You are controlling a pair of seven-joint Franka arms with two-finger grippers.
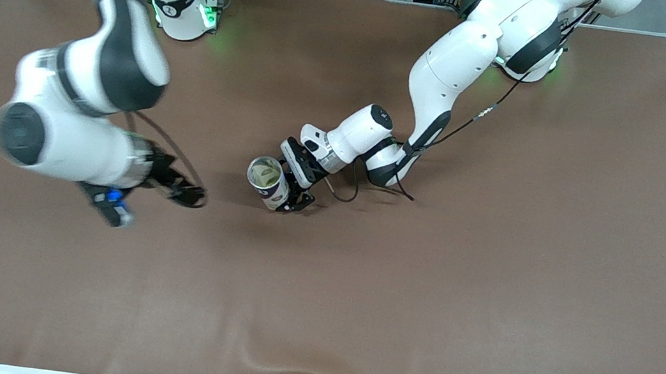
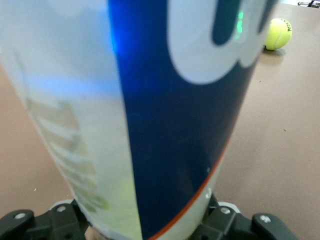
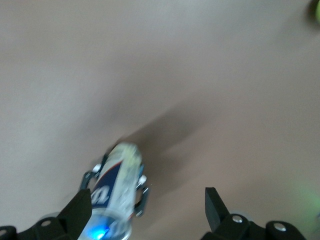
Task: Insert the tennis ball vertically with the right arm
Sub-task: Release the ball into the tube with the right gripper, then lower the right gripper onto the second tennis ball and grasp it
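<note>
Two grippers are seen at work: the can (image 1: 268,181) is clasped upright on the table (image 1: 490,265) by the left gripper (image 1: 294,191), while the right gripper (image 1: 187,193), fingers wide and empty, hangs near. The tennis ball (image 2: 278,33) should be lowered squarely over the opening.

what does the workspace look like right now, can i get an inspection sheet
surface: brown table, bare over most of its area
job's things: tennis ball can upright near the table's middle, open end up; a tennis ball lies on the table, seen only in the two wrist views
clutter: nothing seen
grippers: left gripper shut on the can's side low down; right gripper open and empty, over the table toward the right arm's end
cables: black cable hangs along the left arm; another loops by the right wrist
surroundings: metal frame and wiring past the arm bases
</note>
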